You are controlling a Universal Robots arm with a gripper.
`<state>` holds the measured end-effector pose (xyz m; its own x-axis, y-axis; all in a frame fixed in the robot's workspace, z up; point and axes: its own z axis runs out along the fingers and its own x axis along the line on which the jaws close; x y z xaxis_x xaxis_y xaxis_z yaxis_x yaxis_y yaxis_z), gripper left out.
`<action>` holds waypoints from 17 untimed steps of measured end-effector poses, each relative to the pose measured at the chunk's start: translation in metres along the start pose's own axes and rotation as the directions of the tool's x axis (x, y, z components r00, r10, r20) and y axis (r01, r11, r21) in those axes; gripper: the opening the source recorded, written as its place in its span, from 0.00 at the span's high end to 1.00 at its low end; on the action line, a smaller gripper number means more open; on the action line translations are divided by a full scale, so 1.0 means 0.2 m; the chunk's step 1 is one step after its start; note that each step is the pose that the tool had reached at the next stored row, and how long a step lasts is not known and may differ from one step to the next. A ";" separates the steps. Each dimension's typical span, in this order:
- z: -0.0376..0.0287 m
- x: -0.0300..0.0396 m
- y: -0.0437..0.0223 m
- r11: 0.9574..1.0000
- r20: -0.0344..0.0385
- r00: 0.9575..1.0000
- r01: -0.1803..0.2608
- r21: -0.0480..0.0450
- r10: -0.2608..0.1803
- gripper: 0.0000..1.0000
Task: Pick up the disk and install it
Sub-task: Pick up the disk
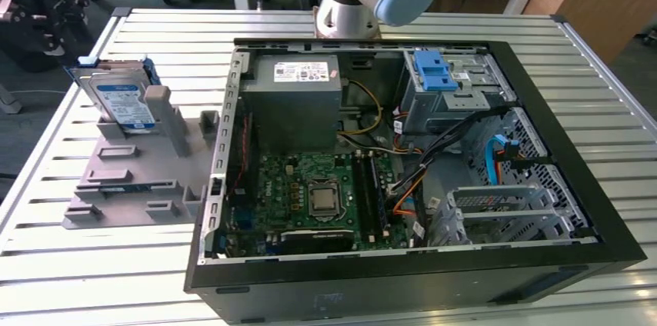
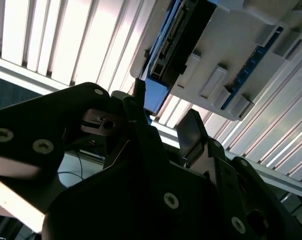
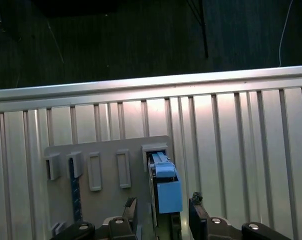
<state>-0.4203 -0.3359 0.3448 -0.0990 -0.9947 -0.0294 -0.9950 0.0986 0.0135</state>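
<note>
The spread hand [image 3: 163, 209] seemingly straddles the disk [image 3: 166, 187].

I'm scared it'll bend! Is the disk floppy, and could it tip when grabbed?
Probably stiff: the disk looks like a flat metal slab in a blue frame. It stands on edge in the grey holder, so a sideways nudge might tilt it.

One disk [image 1: 121, 103], one grey rack [image 1: 134, 176] — one open computer case [image 1: 411, 287], one power supply [image 1: 298, 103] inside.
</note>
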 end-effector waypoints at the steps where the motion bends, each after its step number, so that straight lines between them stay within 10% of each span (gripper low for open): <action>1: 0.004 0.000 0.000 1.000 0.000 1.000 0.001 0.001 -0.001 0.47; 17: 0.118 -0.012 0.013 1.000 0.000 1.000 0.006 0.002 -0.006 0.47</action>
<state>-0.4229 -0.3326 0.3213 -0.0928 -0.9953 -0.0291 -0.9956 0.0924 0.0118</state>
